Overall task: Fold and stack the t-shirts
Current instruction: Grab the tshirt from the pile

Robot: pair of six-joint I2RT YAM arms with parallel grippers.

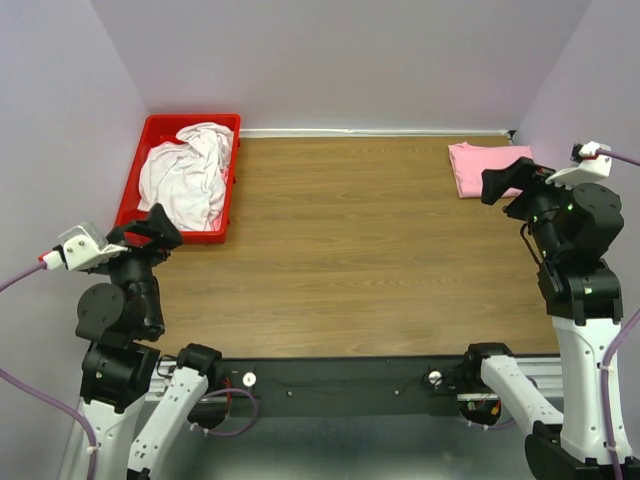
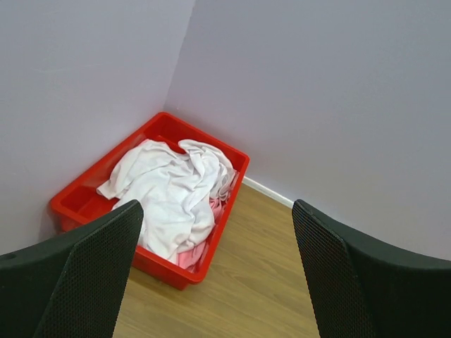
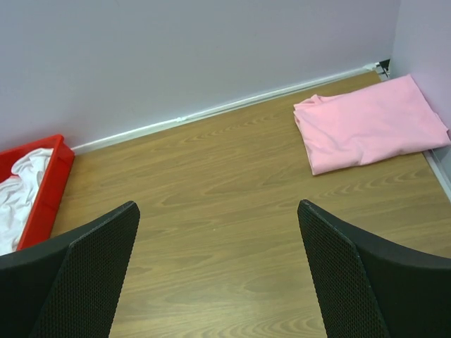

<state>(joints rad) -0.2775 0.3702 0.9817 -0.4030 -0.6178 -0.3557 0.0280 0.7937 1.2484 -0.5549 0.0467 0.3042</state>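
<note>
Left pincer (image 2: 218,211) spread, empty, aimed at crumpled white cotton t-shirt (image 2: 169,193) in red plastic bin (image 2: 211,139); right pincer (image 3: 218,208) spread, empty, facing folded pink cotton t-shirt (image 3: 366,130). Risk: pink fabric (image 2: 196,259) underneath dragged out too if pinched deep.

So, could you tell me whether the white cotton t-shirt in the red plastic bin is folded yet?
Not folded: the white cotton t-shirt lies crumpled in a heap in the red plastic bin.
</note>
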